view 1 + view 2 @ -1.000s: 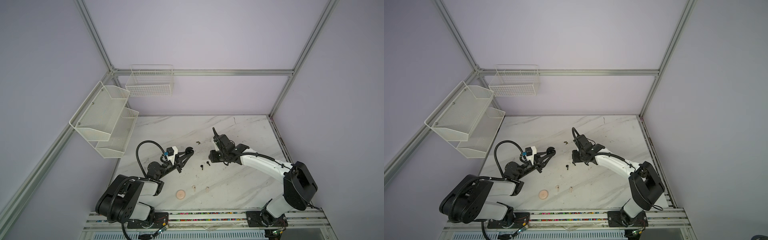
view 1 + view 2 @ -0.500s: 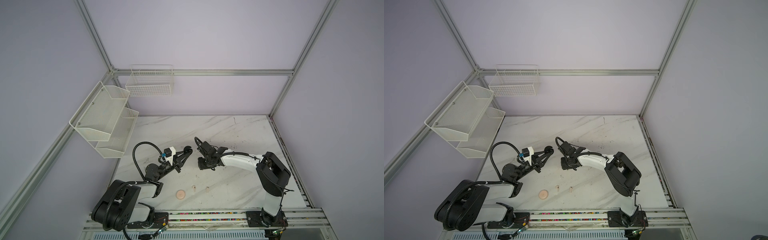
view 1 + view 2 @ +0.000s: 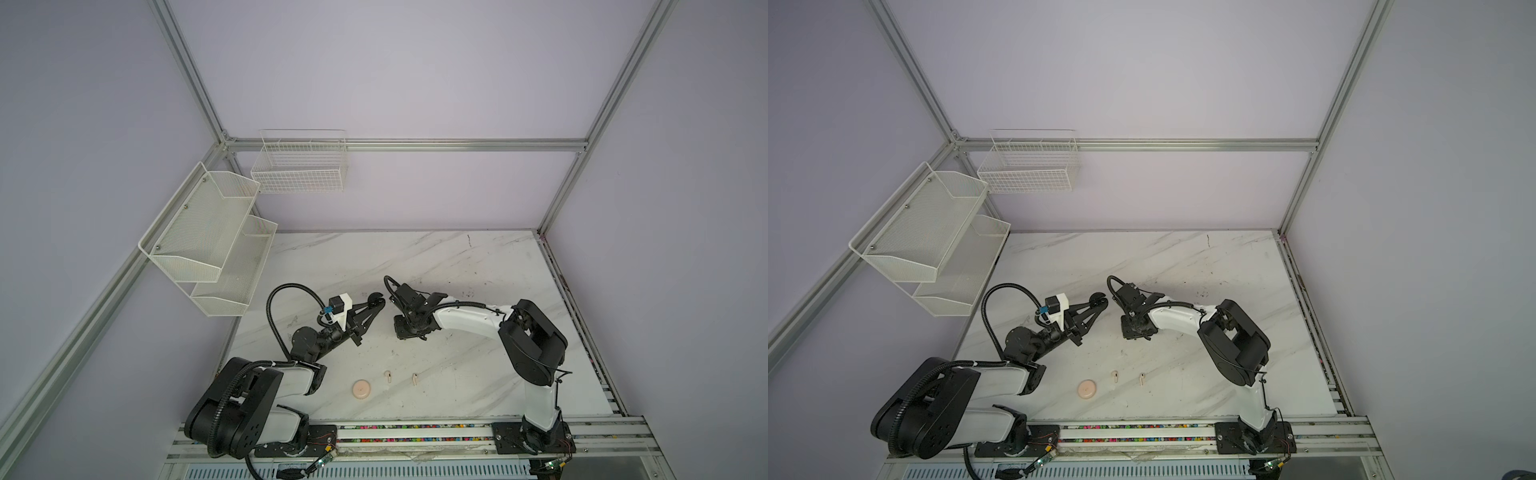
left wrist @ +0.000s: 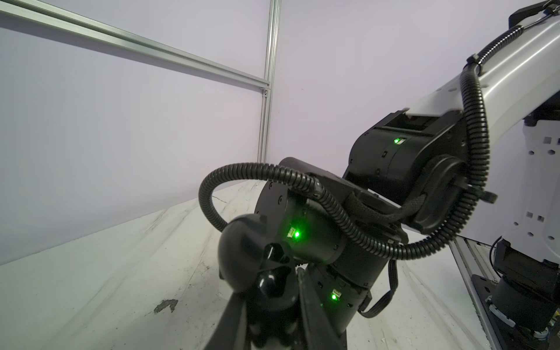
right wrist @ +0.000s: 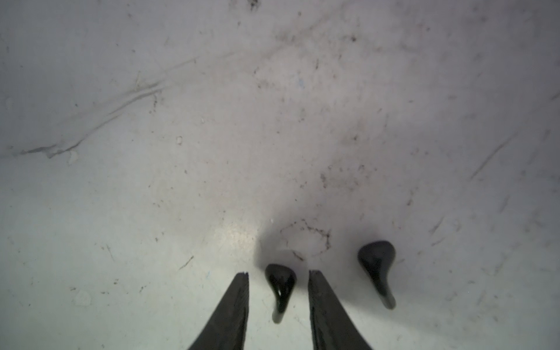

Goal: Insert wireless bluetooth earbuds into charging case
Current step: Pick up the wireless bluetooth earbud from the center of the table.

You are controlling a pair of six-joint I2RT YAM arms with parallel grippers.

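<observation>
One black earbud [image 5: 280,285] lies on marble table [image 5: 151,212] between spread fingers of right gripper [image 5: 278,274], gap either side. Second black earbud [image 5: 377,266] just beside. Two pale earbuds [image 3: 388,376] near front edge. Left gripper [image 3: 375,304] clamped on black charging case [image 4: 251,251].

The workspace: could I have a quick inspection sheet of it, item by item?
Surface: white marble tabletop, scuffed and speckled.
Job's things: black earbuds and cream earbuds lying loose on the table; pinkish round case beside the cream pair; black case in the left gripper.
Clutter: small dark scrap.
Grippers: left gripper shut on black case; right gripper open, astride one black earbud.
Cables: black ribbed hose looped on each arm.
Surroundings: mesh shelves, wire basket, lilac walls.
</observation>
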